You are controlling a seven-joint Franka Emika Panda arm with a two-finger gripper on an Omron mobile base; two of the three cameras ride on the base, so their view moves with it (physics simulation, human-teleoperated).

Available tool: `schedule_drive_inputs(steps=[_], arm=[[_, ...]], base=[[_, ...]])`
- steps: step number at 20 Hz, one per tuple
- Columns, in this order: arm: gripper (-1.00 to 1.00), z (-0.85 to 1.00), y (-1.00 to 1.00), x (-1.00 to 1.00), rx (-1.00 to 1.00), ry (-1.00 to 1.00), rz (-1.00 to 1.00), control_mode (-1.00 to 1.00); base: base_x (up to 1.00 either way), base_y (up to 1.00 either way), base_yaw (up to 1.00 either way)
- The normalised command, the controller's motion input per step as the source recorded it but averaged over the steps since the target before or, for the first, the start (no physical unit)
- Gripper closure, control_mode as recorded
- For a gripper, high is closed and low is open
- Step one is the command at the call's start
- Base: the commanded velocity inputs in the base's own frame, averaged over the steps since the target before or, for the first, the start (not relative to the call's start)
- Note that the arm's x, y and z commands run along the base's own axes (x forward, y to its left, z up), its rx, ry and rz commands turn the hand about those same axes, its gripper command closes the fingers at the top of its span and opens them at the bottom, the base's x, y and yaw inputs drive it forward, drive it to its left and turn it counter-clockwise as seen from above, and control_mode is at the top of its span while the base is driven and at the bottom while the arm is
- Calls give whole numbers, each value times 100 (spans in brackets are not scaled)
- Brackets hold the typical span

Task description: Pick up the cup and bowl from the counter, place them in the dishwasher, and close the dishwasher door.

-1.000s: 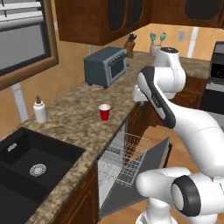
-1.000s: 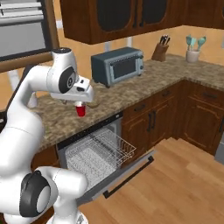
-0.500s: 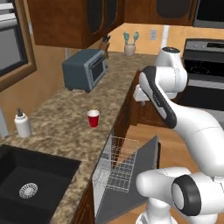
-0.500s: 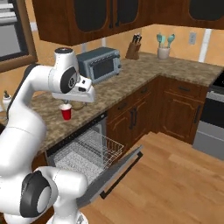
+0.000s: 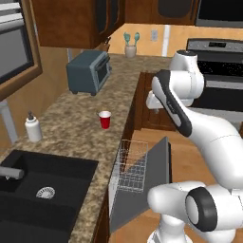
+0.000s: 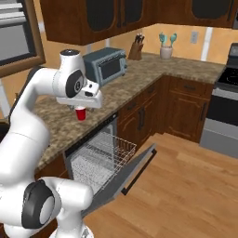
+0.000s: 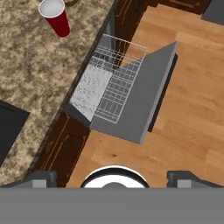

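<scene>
Red cup (image 5: pixel 105 119) stands upright on the granite counter (image 5: pixel 71 128), left of centre in the left base view — top left in my hand view. Below it the dishwasher door (image 7: pixel 148 98) hangs open, wire rack (image 7: pixel 116 83) showing. My gripper (image 7: pixel 113 177) holds nothing — fingertips spread wide.

Cup (image 5: pixel 105 119) on counter (image 5: pixel 71 123); dishwasher door (image 5: pixel 142 190) open below; toaster oven (image 5: pixel 88 72) behind.
</scene>
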Motion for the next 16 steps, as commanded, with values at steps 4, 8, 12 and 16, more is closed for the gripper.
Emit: schedule_drive_inputs(steps=[4, 8, 12, 16], arm=[[-100, 0, 0, 0, 0, 0, 0, 100], [-100, 0, 0, 0, 0, 0, 0, 100], [-100, 0, 0, 0, 0, 0, 0, 100], [-100, 0, 0, 0, 0, 0, 0, 100]], base=[[-9, 59, -8], [34, 33, -5], [46, 18, -1], [43, 22, -2]])
